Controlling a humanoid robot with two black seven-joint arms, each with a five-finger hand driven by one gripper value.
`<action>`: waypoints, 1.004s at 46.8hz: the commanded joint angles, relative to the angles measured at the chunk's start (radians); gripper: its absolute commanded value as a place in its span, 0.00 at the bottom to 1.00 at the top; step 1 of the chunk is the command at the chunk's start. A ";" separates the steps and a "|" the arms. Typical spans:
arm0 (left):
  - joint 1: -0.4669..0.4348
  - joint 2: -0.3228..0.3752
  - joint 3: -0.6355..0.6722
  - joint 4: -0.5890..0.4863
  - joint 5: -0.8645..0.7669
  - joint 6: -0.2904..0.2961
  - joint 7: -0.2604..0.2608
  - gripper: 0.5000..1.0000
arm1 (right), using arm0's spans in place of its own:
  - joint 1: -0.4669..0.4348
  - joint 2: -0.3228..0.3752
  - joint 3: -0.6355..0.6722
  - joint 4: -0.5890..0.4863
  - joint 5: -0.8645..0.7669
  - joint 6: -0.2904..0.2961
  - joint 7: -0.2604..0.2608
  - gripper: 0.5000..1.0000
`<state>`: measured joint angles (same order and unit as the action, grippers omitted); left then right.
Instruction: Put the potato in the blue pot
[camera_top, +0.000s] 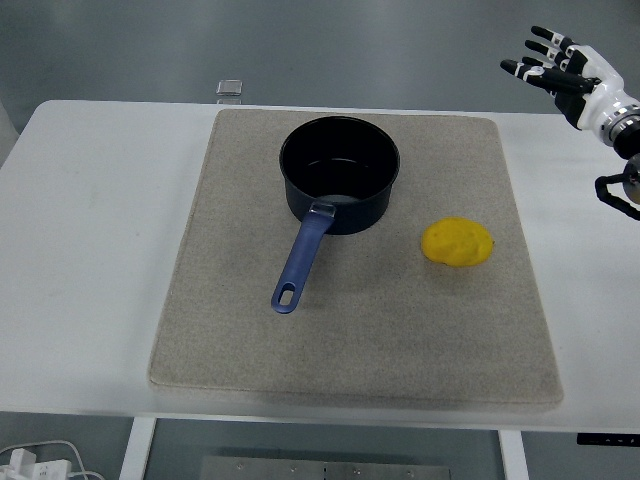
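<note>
Fingers (535, 68) of your right hand (568, 80) are spread apart and hold nothing; the hand hangs in the air at the far right corner of the counter (90, 210), its fingertips pointing left. Your potato (457, 242), yellow and lumpy, lies well apart from those fingers, nearer you and to their left, on the right half of the grey mat (350, 350) that covers most of the counter. Further left of the fingers stands the blue pot (340, 172), upright on the far middle of the mat, its dark inside showing nothing in it. Its blue handle (299, 262) runs from the pot's near wall toward you and slightly left, ending in a loop hole. Pot and potato are near each other without touching. Beyond the mat's far left corner, at the counter's far edge, sits a small clear square object (230, 88). Your left hand does not appear.
</note>
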<state>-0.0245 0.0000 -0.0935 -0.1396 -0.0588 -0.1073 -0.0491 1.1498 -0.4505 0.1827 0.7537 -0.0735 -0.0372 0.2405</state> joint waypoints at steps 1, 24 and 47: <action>0.000 0.000 0.000 0.000 0.000 0.000 0.000 1.00 | 0.014 -0.010 -0.006 0.056 -0.144 -0.030 0.000 0.87; 0.000 0.000 0.000 0.000 0.000 0.000 0.000 1.00 | 0.205 -0.066 -0.319 0.203 -0.739 0.092 0.002 0.87; 0.000 0.000 0.000 0.000 0.000 0.000 0.000 1.00 | 0.255 -0.300 -0.390 0.519 -0.781 0.117 0.002 0.87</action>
<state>-0.0247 0.0000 -0.0936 -0.1396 -0.0590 -0.1074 -0.0492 1.4108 -0.7213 -0.1908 1.2316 -0.8541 0.0840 0.2430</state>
